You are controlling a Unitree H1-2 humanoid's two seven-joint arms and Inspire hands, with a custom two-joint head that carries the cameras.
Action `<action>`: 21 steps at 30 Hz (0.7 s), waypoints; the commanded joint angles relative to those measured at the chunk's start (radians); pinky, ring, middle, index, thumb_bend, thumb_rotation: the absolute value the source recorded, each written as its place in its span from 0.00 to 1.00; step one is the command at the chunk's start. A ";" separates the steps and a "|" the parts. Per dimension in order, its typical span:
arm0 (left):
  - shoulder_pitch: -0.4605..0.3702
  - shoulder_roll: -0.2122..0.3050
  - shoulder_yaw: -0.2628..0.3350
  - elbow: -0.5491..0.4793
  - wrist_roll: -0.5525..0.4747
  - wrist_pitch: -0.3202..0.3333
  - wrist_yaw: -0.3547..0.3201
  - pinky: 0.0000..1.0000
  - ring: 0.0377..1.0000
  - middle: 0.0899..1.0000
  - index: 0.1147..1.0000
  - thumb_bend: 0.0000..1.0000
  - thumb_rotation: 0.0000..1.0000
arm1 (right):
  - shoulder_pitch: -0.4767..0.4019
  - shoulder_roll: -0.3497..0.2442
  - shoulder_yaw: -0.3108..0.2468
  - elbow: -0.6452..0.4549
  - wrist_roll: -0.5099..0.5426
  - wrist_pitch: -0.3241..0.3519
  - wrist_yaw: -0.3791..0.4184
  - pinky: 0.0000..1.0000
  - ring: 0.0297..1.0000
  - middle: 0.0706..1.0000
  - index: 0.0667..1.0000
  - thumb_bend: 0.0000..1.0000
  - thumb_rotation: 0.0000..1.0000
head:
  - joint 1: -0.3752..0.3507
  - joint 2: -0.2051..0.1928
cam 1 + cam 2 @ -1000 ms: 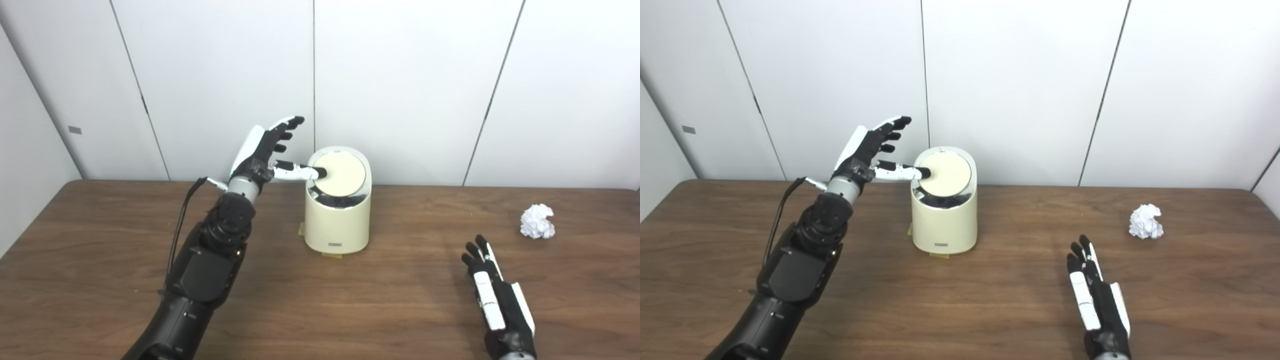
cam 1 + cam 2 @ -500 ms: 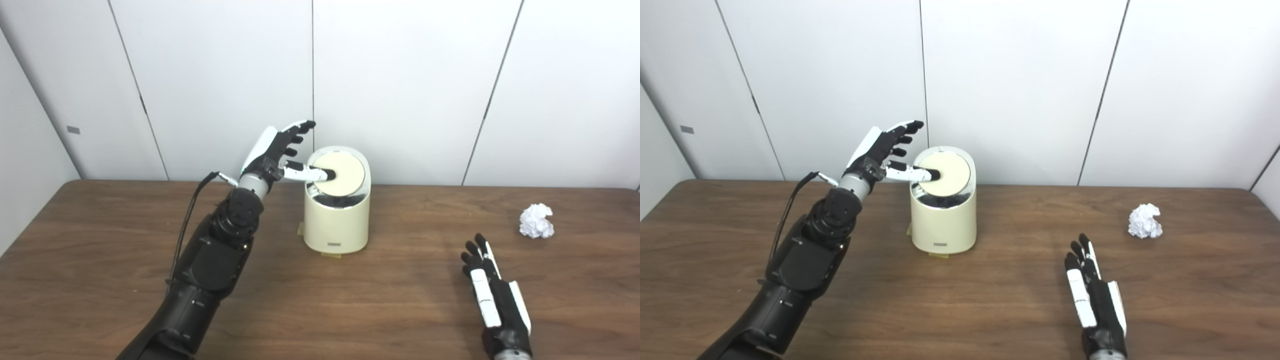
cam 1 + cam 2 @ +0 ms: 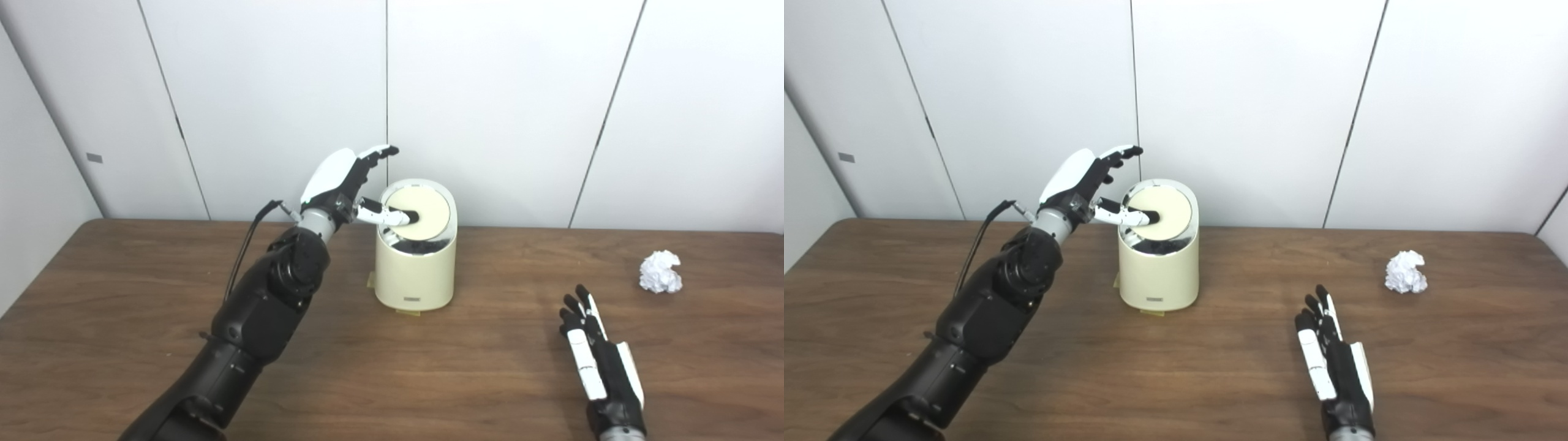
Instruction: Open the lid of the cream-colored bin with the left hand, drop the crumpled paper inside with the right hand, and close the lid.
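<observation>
White wall panels back a brown wooden worktop (image 3: 184, 294); one cream-colored bin (image 3: 415, 269) stands near its far edge, its round lid (image 3: 418, 212) tilted with a dark gap at the front, so opening looks begun but unfinished; the left hand (image 3: 343, 180), fingers spread and gripping nothing, sets its thumb on the lid; the right hand (image 3: 597, 361) hovers open and empty above the wood, well apart from the single crumpled paper (image 3: 659, 272) at the right; picking it up, dropping it in and closing remain.
</observation>
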 commanded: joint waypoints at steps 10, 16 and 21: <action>-0.040 0.022 -0.028 -0.036 0.102 0.032 -0.035 0.77 0.89 0.90 0.89 0.93 0.00 | -0.022 0.005 -0.004 -0.026 0.024 -0.024 0.002 0.92 0.93 0.96 0.99 0.57 0.93 | 0.003 0.006; -0.048 0.039 -0.042 -0.055 0.132 0.063 -0.079 0.74 0.88 0.91 0.91 0.93 0.00 | -0.024 0.003 -0.002 -0.026 0.032 -0.023 0.003 0.93 0.94 0.96 1.00 0.57 0.92 | 0.003 0.009; -0.061 0.058 -0.072 -0.078 0.176 0.089 -0.132 0.75 0.89 0.91 0.92 0.93 0.00 | -0.023 0.004 0.000 -0.027 0.025 -0.022 0.000 0.92 0.93 0.96 0.99 0.58 0.92 | 0.003 0.014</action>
